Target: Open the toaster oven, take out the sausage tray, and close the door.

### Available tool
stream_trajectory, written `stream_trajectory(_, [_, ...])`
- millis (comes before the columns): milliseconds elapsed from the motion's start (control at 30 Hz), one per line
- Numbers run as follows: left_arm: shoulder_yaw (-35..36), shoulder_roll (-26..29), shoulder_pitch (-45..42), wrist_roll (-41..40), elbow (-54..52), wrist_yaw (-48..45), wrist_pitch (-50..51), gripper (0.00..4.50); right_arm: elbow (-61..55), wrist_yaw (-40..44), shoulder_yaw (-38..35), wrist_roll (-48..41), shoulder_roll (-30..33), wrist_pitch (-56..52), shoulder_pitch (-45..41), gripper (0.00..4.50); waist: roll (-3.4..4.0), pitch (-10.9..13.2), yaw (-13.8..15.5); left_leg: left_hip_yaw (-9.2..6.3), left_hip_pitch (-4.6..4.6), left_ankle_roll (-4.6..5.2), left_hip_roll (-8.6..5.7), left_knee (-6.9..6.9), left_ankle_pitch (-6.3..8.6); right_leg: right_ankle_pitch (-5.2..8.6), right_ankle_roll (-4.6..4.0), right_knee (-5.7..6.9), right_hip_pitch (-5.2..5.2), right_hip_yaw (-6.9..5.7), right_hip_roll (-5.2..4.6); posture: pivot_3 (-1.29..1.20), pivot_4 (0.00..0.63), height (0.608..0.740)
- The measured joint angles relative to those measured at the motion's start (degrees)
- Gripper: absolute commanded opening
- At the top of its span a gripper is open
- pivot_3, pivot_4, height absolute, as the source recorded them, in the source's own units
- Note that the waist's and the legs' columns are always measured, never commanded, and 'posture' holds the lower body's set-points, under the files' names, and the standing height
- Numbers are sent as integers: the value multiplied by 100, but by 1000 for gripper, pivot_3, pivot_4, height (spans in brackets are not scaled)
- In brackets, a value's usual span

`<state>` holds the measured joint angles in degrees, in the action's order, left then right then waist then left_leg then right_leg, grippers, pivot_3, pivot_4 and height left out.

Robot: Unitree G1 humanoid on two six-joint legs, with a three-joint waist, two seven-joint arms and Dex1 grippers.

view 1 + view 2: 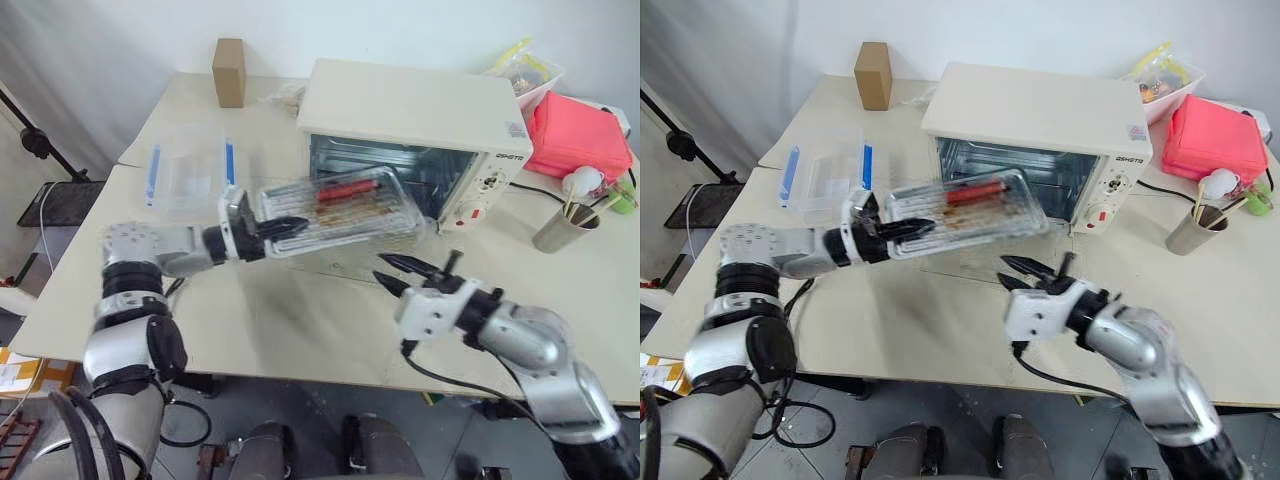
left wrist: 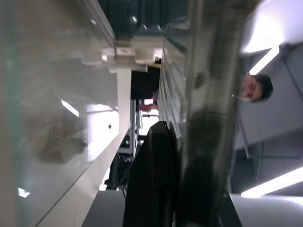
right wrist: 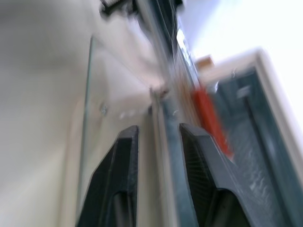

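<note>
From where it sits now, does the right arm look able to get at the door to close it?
Probably not yet: the door lies open just ahead of the right tool, but the left tool holds the sausage tray directly above it.

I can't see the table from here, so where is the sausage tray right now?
In the left eye view the sausage tray is held in the air by the left claw, just in front of the toaster oven with its door open, above and left of the right claw.

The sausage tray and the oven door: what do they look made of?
The sausage tray: looks like thin silvery metal, shiny, ribbed floor, brown grease smears. The door, folded down flat: apparently clear glass, since the table shows through it; frame material unclear. The left gripper grips the tray's end.
</note>
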<state>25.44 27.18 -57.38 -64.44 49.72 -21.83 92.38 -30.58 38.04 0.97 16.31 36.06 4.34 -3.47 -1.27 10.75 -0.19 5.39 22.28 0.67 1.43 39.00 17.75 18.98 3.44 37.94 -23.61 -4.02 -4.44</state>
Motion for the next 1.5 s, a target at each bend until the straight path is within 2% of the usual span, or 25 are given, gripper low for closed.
stream_trajectory(67, [-276,378,359,-403,-287,-179,-19,0,13,18,-546,-399,184,237,436,1414,0,0,-21,8,-10,-1,1,-6,1,0,0,0,2,13,1,0,150,740])
stream_trajectory(167, [-567,845,1058,-829,-718,-434,-1,0,224,62,-1282,-1073,220,553,927,828,0,0,-28,7,-22,-6,6,-5,2,3,-5,-7,8,17,3,0,150,740])
stream_trajectory(200, [-582,960,1245,-891,-840,-477,3,0,330,87,-1456,-1292,218,597,1040,475,0,0,-27,7,-22,-6,6,-3,2,3,-5,-8,8,18,3,0,150,740])
stream_trajectory(267, [-532,1212,1690,-1019,-1140,-535,7,0,634,200,-1816,-1760,219,708,1219,97,0,0,-25,8,-23,-5,5,-3,2,3,-5,-9,9,23,0,0,150,740])
stream_trajectory(433, [233,1256,2474,-1070,-1859,-503,-10,0,1320,655,-2031,-2849,238,474,1166,97,0,0,-10,7,-29,-1,5,-1,4,3,-7,-11,16,27,-5,0,150,740])
stream_trajectory(567, [919,1191,3098,-1192,-2260,-401,-94,0,1985,1137,-1911,-3230,332,252,1097,97,0,0,-12,8,-31,3,5,-3,7,4,-7,-10,15,29,-10,0,150,740])
stream_trajectory(700, [1697,502,3953,-1764,-3011,188,-520,0,2942,1551,-1431,-3317,401,-202,654,97,0,-1,-32,9,-43,5,7,-8,10,4,-9,-11,23,33,-13,0,150,740])
stream_trajectory(767, [1830,268,4247,-2091,-3235,574,-678,0,3250,1600,-1260,-3316,374,-218,411,97,0,-1,-30,9,-44,4,8,-9,11,5,-10,-10,21,34,-13,0,150,740])
stream_trajectory(900, [1886,-86,4653,-3124,-3634,1506,-1277,0,3481,1746,-1076,-3359,217,-87,-51,97,-1,-1,-18,8,-46,2,7,-9,14,5,-10,-9,23,33,-13,0,150,740])
stream_trajectory(1067, [1594,-172,5197,-4424,-3934,2493,-2059,0,3411,1769,-1026,-3697,-108,-120,-234,97,0,-1,-11,8,-48,4,7,-10,19,5,-9,-10,24,34,-14,0,150,740])
stream_trajectory(1333, [1552,-160,5289,-4665,-3991,2686,-2167,0,2727,1346,-1533,-4819,-365,-751,-651,97,0,-2,-10,10,-48,4,7,-10,19,6,-11,-12,25,33,-11,0,150,740])
stream_trajectory(1500, [1382,174,5174,-4668,-3756,2624,-1930,0,2199,920,-1932,-5857,-484,-1549,-954,97,0,-2,-6,10,-47,4,7,-11,19,7,-14,-14,25,33,-12,0,150,740])
